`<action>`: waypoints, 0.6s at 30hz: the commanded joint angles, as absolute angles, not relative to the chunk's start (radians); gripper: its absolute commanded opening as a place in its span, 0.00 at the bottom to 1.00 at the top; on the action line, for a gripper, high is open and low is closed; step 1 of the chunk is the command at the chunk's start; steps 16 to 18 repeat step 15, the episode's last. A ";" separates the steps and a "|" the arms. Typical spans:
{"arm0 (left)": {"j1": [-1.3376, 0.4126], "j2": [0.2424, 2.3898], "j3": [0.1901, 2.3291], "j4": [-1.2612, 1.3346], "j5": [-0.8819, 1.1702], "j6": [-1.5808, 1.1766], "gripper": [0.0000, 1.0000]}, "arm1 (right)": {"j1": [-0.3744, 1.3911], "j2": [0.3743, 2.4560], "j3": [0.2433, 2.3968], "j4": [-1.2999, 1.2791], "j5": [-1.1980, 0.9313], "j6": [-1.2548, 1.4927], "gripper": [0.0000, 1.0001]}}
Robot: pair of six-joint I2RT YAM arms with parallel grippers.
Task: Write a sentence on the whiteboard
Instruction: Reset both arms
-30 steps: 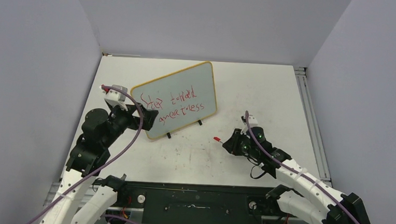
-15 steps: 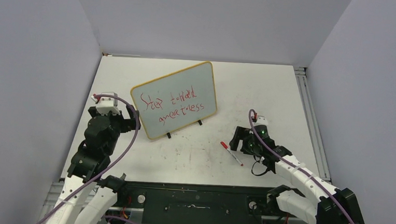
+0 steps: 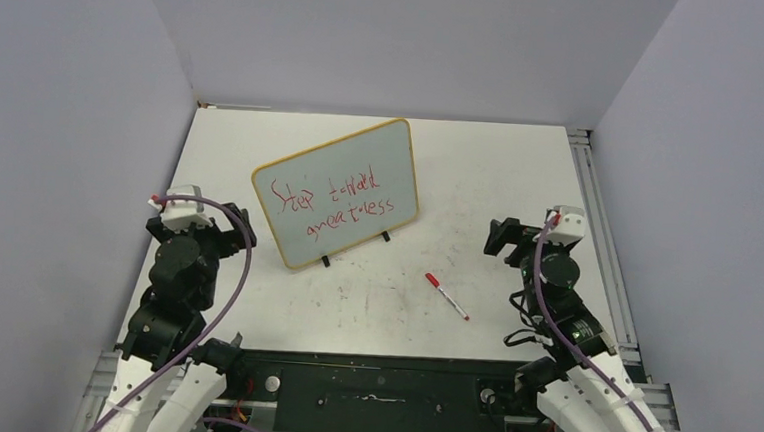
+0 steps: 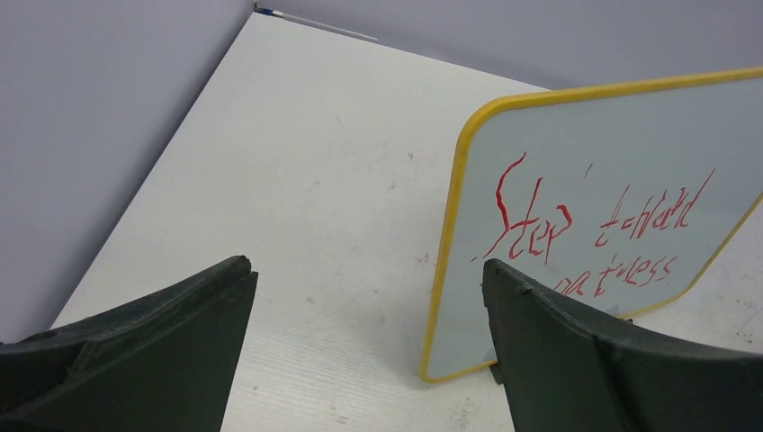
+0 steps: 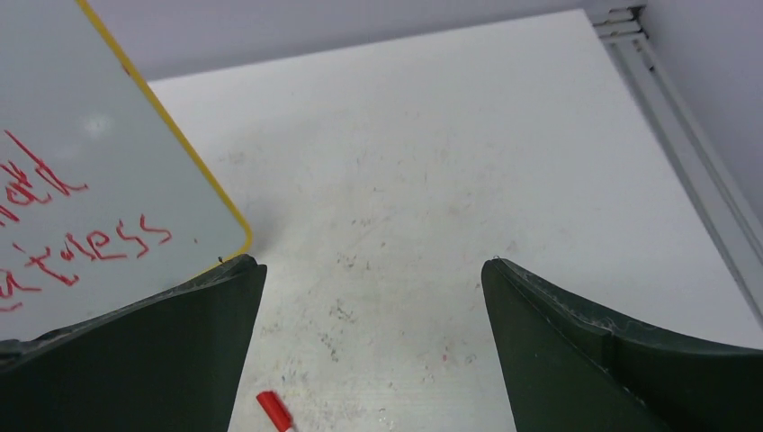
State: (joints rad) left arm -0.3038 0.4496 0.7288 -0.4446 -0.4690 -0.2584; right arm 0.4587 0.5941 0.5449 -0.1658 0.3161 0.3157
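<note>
The whiteboard (image 3: 346, 164) stands tilted on the table's middle, yellow-framed, on two small black feet. The sentence (image 3: 334, 205) runs across it in two lines of red script. A marker (image 3: 447, 295) with a red cap lies loose on the table, right of the board. My left gripper (image 3: 233, 221) hangs open just left of the board, apart from it. My right gripper (image 3: 502, 239) is open too, up and right of the marker. In the left wrist view, the board (image 4: 585, 135) and its writing (image 4: 594, 229) sit ahead-right of the gripper (image 4: 364, 264). The right wrist view has the gripper (image 5: 371, 262), the board's corner (image 5: 90, 135) and the marker's cap (image 5: 274, 409).
Grey walls close in the table on three sides. A metal rail (image 3: 602, 240) runs along the table's right edge, also in the right wrist view as the rail (image 5: 684, 135). A black base plate (image 3: 378, 386) spans the near edge between the arms.
My right gripper opened and let the marker drop onto the table, then drew back to the right. My left gripper pulled away leftward from the board's left edge.
</note>
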 commanded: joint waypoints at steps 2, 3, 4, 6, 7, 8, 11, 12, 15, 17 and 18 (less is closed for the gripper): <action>-0.296 0.418 0.740 -0.395 -0.500 -0.261 0.96 | 0.456 0.502 0.516 -0.052 0.425 0.225 0.93; -0.296 0.414 0.740 -0.393 -0.499 -0.258 0.96 | 0.456 0.495 0.512 -0.053 0.427 0.227 0.92; -0.296 0.411 0.738 -0.390 -0.498 -0.256 0.96 | 0.456 0.489 0.511 -0.054 0.427 0.228 0.92; -0.296 0.406 0.737 -0.390 -0.490 -0.242 0.96 | 0.456 0.492 0.514 -0.053 0.421 0.227 0.91; -0.296 0.404 0.737 -0.393 -0.484 -0.232 0.96 | 0.456 0.497 0.518 -0.054 0.420 0.226 0.91; -0.296 0.404 0.737 -0.394 -0.479 -0.230 0.96 | 0.456 0.502 0.521 -0.057 0.420 0.225 0.91; -0.295 0.408 0.743 -0.400 -0.469 -0.226 0.96 | 0.456 0.507 0.527 -0.060 0.412 0.223 0.91; -0.295 0.419 0.748 -0.407 -0.469 -0.228 0.96 | 0.456 0.506 0.527 -0.060 0.410 0.223 0.91; -0.295 0.453 0.766 -0.427 -0.479 -0.239 0.96 | 0.456 0.501 0.527 -0.059 0.410 0.224 0.90; -0.295 0.453 0.766 -0.427 -0.479 -0.239 0.96 | 0.456 0.501 0.527 -0.059 0.410 0.224 0.90; -0.295 0.453 0.766 -0.427 -0.479 -0.239 0.96 | 0.456 0.501 0.527 -0.059 0.410 0.224 0.90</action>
